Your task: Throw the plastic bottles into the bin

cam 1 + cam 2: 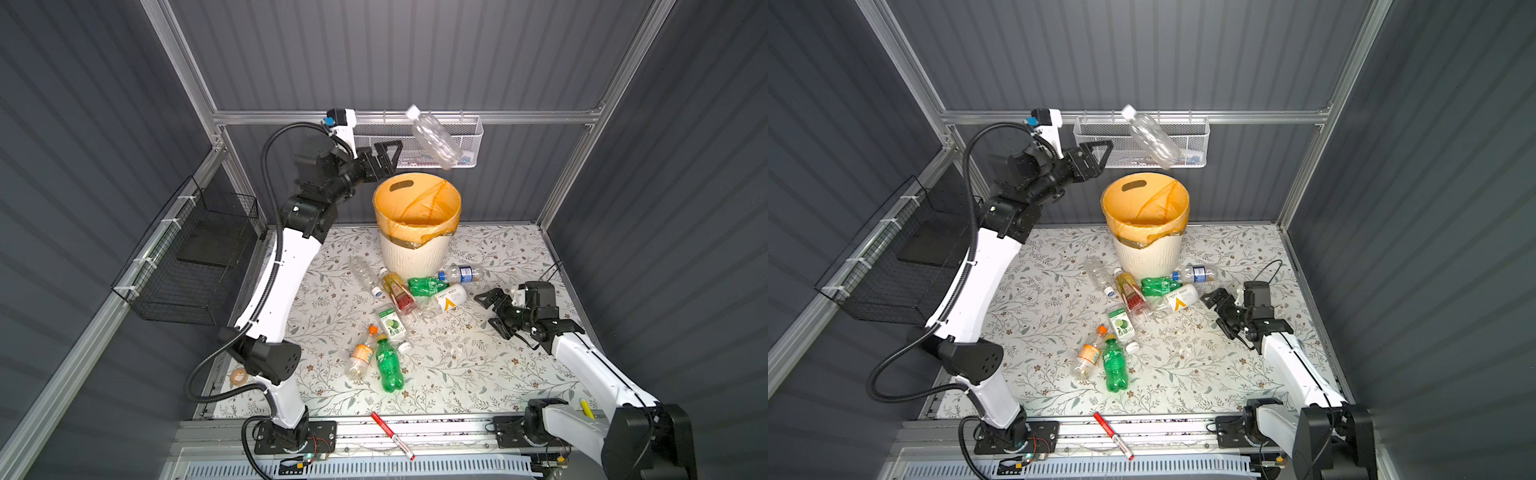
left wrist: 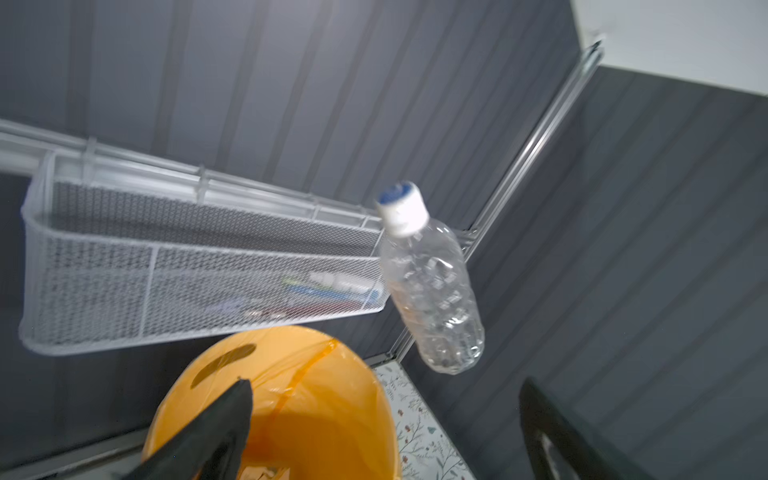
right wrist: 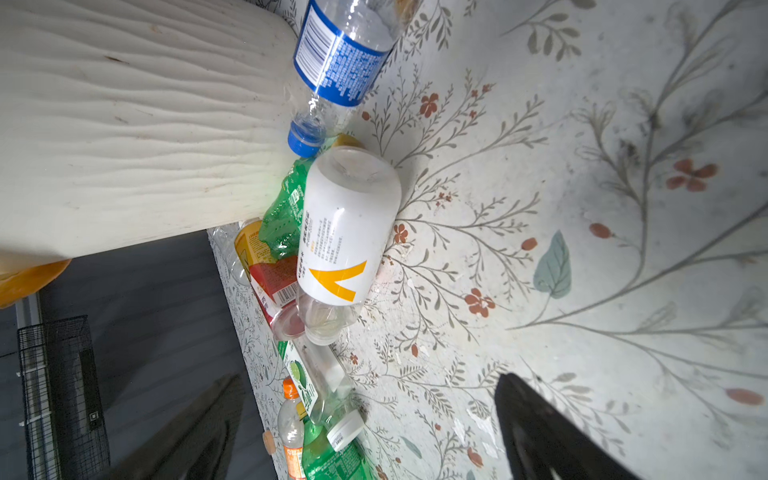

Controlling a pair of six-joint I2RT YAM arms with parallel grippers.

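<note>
Hanging in mid-air over the round cream-white ribbed bin (image 1: 411, 253), a clear white-capped plastic bottle (image 1: 434, 139) touched nothing. The left hand (image 1: 385, 160) and right hand (image 1: 494, 313) gaped empty. The bottles (image 1: 390, 368) on the floral counter (image 1: 478, 365) looked light, thin-walled and slippery, best pinched mid-body.

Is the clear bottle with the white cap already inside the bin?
Not yet: the bottle is in the air, higher than the bin, free of the open left gripper.

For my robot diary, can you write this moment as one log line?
left pincer: open, empty | clear bottle: mid-air by bin | right pincer: open, empty, near white bottle
</note>
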